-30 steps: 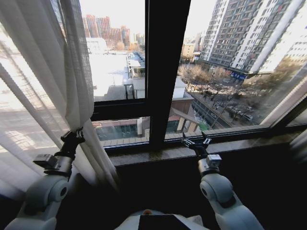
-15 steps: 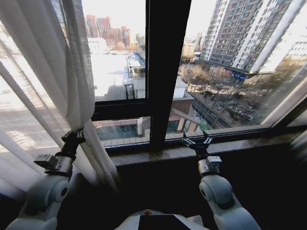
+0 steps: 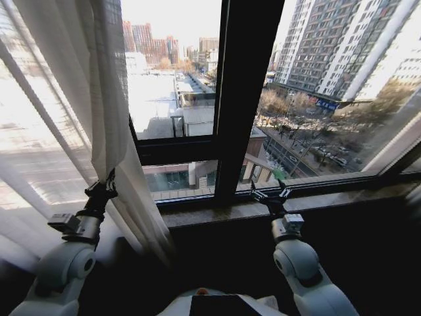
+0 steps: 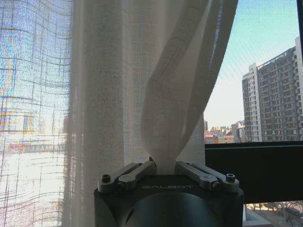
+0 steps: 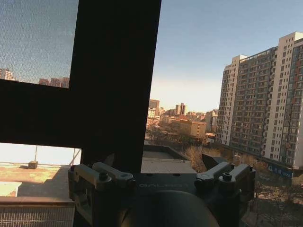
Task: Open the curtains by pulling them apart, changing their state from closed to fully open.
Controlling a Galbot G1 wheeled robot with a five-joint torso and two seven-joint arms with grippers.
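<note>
The left curtain (image 3: 66,99) is a sheer white pleated panel bunched at the left side of the window. My left gripper (image 3: 104,191) is shut on a fold near its inner edge. In the left wrist view the fabric (image 4: 118,71) funnels down into the closed gripper (image 4: 163,163). My right gripper (image 3: 268,192) stands open above the sill with nothing between its fingers. The right wrist view shows it (image 5: 163,171) facing the bare glass. A pale diagonal strip (image 3: 395,141) at the far right may be the other curtain; I cannot tell.
A thick black window post (image 3: 240,92) rises in the middle, with a black crossbar (image 3: 174,150) to its left. A stone sill (image 3: 329,199) runs below the glass. City buildings lie beyond. The wall under the sill is dark.
The whole head view has shifted, so the window post now sits further right: the camera moved. Both grippers hold their places in the picture, the left still shut on the curtain.
</note>
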